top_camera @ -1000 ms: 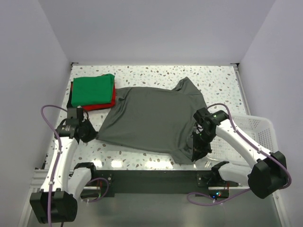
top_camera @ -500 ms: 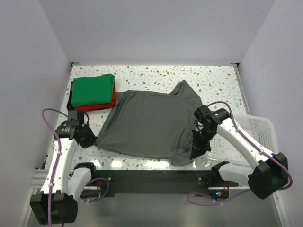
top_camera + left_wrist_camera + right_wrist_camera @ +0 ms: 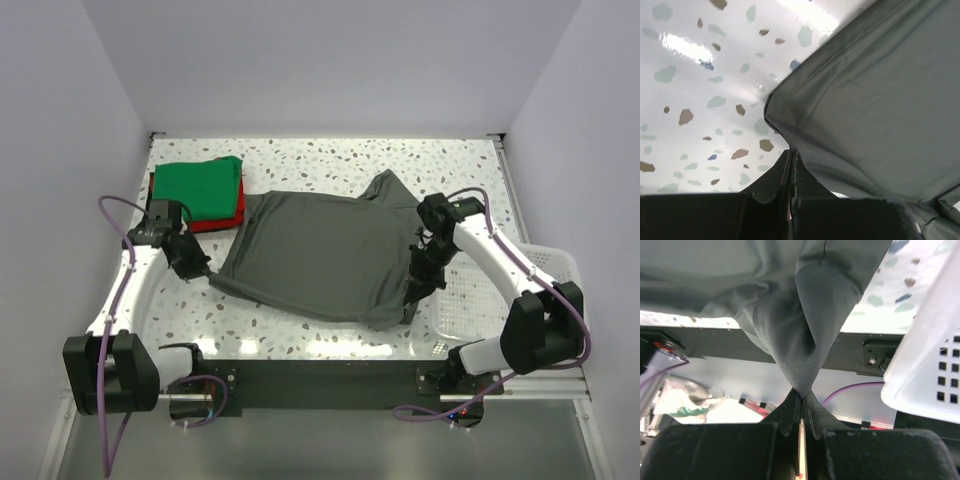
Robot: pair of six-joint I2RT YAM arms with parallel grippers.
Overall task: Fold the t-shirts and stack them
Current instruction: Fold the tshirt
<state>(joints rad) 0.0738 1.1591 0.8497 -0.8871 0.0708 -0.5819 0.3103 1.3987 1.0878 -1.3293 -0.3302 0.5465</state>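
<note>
While both of my arms reach out over the white speckled table (image 3: 330, 155), my left pincer (image 3: 203, 271) is pressed together on the near left corner of the big dark grey cloth t-shirt (image 3: 320, 255). The hem is pinched right between my two fingers. From my left wrist I see the stitched edge of the cloth run up and away from the pinch, with the spotted tabletop behind it.

My right pincer (image 3: 415, 290) is pressed together too. It is pinching the near right corner of the same grey shirt. From my right wrist the cloth comes down to my fingers in a pointy bunch, so this corner is off the table.

The rest of the grey shirt lies spread out in the middle of the table, between my two arms. It is mostly flat, with a bumpy bit poking out at the far right.

At the far left of the table sits a small pile — a bright green t-shirt folded into a rectangle (image 3: 200, 188), lying on top of a red folded t-shirt (image 3: 225, 218). Only the edges of the red one peek out. The far left corner of the grey shirt is just beside this pile.

A white plastic basket with little holes (image 3: 545, 265) sits on my right side, just beside my right arm.
</note>
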